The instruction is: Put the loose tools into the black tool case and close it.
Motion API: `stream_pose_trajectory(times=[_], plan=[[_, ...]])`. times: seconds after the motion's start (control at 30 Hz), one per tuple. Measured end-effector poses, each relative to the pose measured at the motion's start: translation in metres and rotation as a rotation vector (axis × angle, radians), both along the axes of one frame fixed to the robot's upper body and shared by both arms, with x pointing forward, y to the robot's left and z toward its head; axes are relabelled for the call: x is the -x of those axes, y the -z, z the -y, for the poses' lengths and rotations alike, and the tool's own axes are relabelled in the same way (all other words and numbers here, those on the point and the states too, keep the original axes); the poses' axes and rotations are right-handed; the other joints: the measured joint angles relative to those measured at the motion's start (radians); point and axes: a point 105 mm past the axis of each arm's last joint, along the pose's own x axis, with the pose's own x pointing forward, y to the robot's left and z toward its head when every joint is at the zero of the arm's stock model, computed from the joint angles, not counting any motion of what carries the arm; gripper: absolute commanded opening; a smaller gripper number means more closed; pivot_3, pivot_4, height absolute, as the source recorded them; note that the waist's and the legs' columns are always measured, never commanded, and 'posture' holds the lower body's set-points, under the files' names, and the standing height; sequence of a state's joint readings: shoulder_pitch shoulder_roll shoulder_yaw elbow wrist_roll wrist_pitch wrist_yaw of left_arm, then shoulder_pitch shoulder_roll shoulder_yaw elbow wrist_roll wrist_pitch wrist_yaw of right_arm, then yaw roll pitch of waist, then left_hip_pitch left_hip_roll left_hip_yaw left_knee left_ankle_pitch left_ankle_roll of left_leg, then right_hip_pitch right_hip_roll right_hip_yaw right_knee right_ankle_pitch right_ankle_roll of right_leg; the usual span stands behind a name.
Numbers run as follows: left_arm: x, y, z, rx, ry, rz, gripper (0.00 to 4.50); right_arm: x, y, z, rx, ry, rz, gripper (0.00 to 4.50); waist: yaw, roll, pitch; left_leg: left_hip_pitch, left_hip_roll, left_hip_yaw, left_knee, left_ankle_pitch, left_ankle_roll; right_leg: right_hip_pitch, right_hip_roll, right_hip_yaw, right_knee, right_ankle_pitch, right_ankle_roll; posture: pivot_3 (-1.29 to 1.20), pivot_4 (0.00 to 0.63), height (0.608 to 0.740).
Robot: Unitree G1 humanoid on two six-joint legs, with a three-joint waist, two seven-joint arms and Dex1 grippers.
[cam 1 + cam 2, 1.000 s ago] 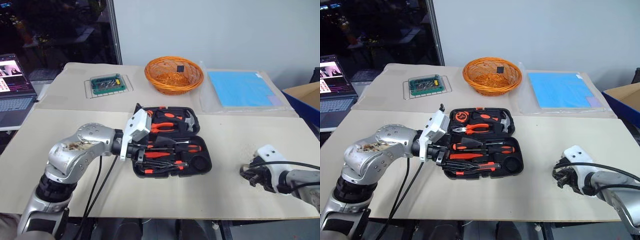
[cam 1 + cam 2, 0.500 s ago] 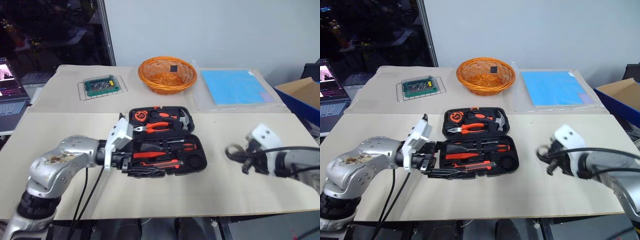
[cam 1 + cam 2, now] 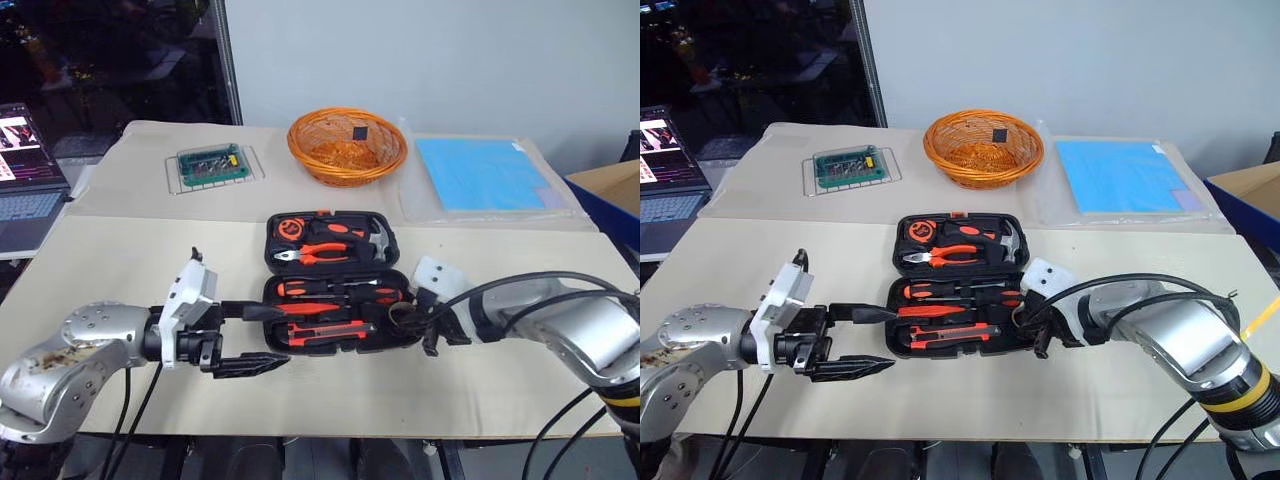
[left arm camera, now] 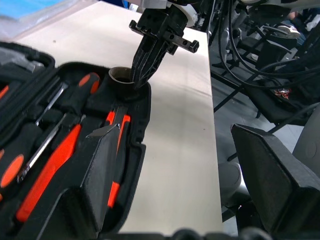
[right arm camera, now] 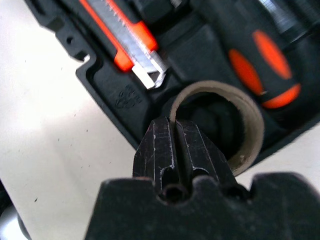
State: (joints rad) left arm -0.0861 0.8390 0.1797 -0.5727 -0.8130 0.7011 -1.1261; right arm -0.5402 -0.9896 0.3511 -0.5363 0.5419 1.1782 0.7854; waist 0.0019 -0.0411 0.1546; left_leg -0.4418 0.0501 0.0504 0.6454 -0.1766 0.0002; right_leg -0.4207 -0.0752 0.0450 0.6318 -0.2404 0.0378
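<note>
- 1 black tool case (image 3: 335, 283) lies open on the table (image 3: 120, 260), in front of 1 orange basket (image 3: 347, 147); 2 screwdrivers (image 3: 335, 291) and 1 utility knife (image 3: 328, 332) sit in its near half
- Near-half slots behind the left gripper (image 3: 248, 338) are hard to make out
- Left gripper spread wide, empty, at the case's left end; right gripper (image 4: 141, 75) pinched closed on a ring (image 5: 220, 122) at the case's right corner

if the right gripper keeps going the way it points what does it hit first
Most likely the end pocket of the black tool case; the shut right gripper sits at its rim, though depth is hard to judge.
</note>
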Motion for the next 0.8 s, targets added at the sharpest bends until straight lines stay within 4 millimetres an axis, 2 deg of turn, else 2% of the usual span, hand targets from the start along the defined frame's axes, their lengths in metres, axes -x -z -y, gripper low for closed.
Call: stream_pose_trajectory(times=[0.23,0.27,0.33,0.4,0.47,0.6,0.73,0.8], plan=[[-0.003,0.002,-0.002,-0.017,-0.030,0.026,3.80,-0.001,0.007,-0.001,0.023,-0.047,-0.013,0.01,0.000,0.000,0.000,0.000,0.000,0.001,0.001,0.000,0.000,0.000,-0.001,0.000,0.000,0.000,0.000,0.00,0.150,0.740],[-0.003,0.002,-0.002,-0.017,-0.031,0.029,3.80,-0.001,0.007,-0.001,0.025,-0.052,-0.011,0.57,0.001,0.000,0.000,0.000,0.000,0.001,0.001,0.000,0.000,0.000,-0.001,0.000,0.000,0.000,0.000,0.00,0.150,0.740],[-0.004,0.001,-0.003,-0.018,-0.037,0.037,3.80,-0.002,0.007,-0.002,0.025,-0.054,-0.003,0.99,0.001,0.000,0.000,0.000,0.000,0.001,0.001,0.000,0.000,0.000,-0.001,0.000,0.000,0.000,0.000,0.00,0.150,0.740],[-0.005,0.002,-0.003,-0.019,-0.048,0.040,3.80,-0.007,0.007,-0.004,0.002,-0.039,0.008,1.65,0.001,0.000,0.000,0.000,0.000,0.001,0.001,0.000,0.000,0.000,0.000,0.000,0.000,0.000,0.000,0.00,0.150,0.740],[-0.009,0.003,-0.005,-0.020,-0.082,0.032,3.80,-0.010,-0.002,-0.010,-0.070,-0.030,0.026,1.65,0.000,0.000,0.000,0.000,0.000,0.001,0.000,0.000,0.000,0.000,0.000,0.000,0.001,0.000,0.000,0.00,0.150,0.740],[-0.028,0.007,-0.011,0.006,-0.211,-0.010,3.80,-0.018,-0.035,-0.015,-0.223,0.005,0.122,1.65,-0.002,0.000,0.000,0.000,0.000,0.000,0.001,0.000,0.000,0.000,0.001,0.000,0.002,0.001,0.001,0.00,0.150,0.740],[-0.067,0.007,-0.018,0.079,-0.439,-0.059,3.80,-0.034,-0.065,-0.016,-0.401,0.110,0.232,1.65,0.003,-0.001,0.000,0.001,0.000,-0.002,0.003,0.001,0.000,0.002,0.001,0.000,0.002,0.002,0.002,0.00,0.150,0.740],[-0.087,0.008,-0.021,0.072,-0.550,-0.084,3.80,-0.046,-0.076,-0.017,-0.503,0.176,0.235,2.06,0.002,-0.002,0.000,0.000,0.000,-0.002,0.005,0.002,0.000,0.002,0.002,0.000,0.004,0.003,0.003,0.00,0.150,0.740]])
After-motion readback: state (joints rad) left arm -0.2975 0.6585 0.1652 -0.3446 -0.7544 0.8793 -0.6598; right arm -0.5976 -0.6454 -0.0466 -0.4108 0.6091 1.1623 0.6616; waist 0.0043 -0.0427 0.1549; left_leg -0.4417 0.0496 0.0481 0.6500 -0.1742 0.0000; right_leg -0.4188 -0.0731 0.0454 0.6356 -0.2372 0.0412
